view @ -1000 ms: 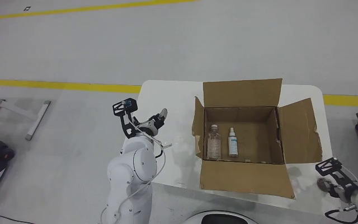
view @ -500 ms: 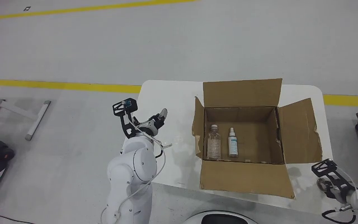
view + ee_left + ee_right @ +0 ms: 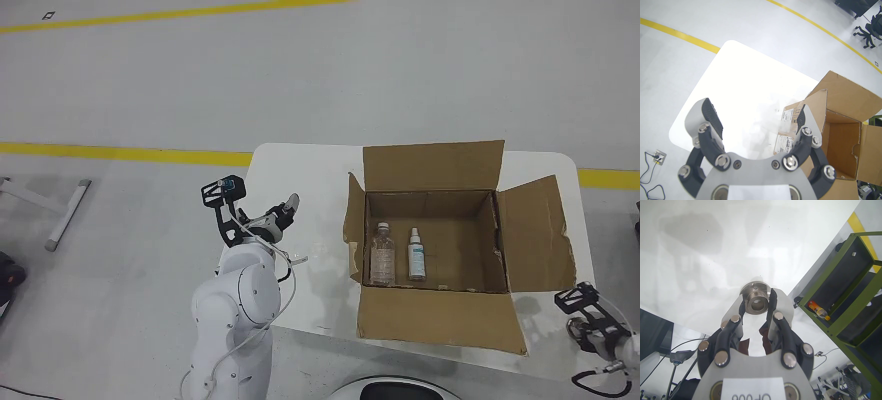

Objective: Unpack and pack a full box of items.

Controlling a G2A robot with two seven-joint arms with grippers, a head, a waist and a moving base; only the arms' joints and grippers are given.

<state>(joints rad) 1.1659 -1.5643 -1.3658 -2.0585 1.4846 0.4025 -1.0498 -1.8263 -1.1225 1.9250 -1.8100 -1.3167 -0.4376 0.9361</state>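
Steel-grey flanged ring [image 3: 755,295] sits clamped in the right gripper [image 3: 756,306], whose fingers are closed across its narrow collar; its bore looks straight back at the wrist camera, so its axis runs along the gripper, wider flange toward the white table [image 3: 687,285]; whether the flange touches the surface I cannot tell. In the top view this gripper hangs at the lower right of the frame, just off the lower right corner of the cardboard box [image 3: 430,170]; the opening lies up and left of it, with the near flap [image 3: 440,320] and right flap [image 3: 535,235] between. Inside, a clear bottle [image 3: 382,255] and a spray bottle [image 3: 417,256] lie side by side at the left, long axes running up-down in the frame; cardboard floor shows to their right. Farther left, mid-frame, the left gripper [image 3: 755,108] hovers spread and empty over the table's left part, well apart from the ring; I judge the ring's next move belongs to the right arm.
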